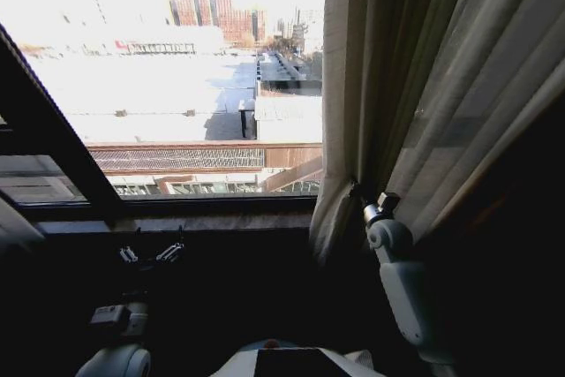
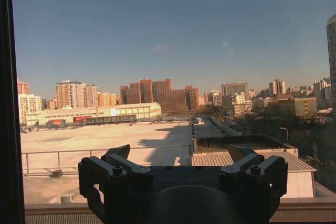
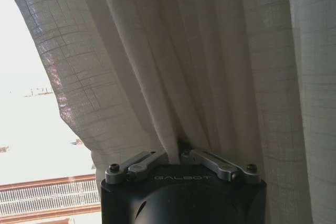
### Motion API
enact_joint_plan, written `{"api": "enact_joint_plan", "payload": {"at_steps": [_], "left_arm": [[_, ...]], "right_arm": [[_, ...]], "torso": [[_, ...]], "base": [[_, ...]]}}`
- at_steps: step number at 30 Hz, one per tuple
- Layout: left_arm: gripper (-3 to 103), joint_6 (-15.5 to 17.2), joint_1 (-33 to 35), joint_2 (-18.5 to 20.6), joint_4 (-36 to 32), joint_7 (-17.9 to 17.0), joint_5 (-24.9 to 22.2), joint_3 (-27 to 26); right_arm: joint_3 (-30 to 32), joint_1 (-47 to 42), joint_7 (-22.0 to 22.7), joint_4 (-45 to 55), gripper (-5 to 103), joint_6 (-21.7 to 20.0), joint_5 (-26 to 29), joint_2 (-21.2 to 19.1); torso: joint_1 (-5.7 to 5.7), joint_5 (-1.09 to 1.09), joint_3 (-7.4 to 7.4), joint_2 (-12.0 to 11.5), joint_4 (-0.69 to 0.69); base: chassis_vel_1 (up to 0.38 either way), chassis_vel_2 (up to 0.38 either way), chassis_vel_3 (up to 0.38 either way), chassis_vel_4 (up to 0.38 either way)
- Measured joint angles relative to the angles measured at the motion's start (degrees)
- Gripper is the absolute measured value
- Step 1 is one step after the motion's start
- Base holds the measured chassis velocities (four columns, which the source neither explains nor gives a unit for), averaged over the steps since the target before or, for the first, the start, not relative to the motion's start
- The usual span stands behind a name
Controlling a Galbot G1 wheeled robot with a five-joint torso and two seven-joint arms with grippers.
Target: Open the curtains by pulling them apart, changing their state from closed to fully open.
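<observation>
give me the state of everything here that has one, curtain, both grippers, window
curtain: drawn to the right side, bunched in folds, pinched low down by the right gripper
right gripper: shut on the curtain, fabric gathered between its fingers
left gripper: open, holding nothing, low in front of the window sill
window: left and middle panes uncovered, city rooftops visible through the glass
</observation>
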Motion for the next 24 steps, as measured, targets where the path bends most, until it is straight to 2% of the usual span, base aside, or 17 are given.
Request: {"api": "enact_joint_plan", "payload": {"at_steps": [24], "left_arm": [[100, -0.1, -0.2, 0.0, 0.2, 0.1, 0.5, 0.3]], "right_arm": [[0.1, -0.5, -0.2, -0.5, 0, 1.4, -0.3, 0.0]], "torso": [[0.0, 0.0, 0.0, 0.0, -0.02]], "base": [[-0.34, -0.341, 0.344, 0.347]]}}
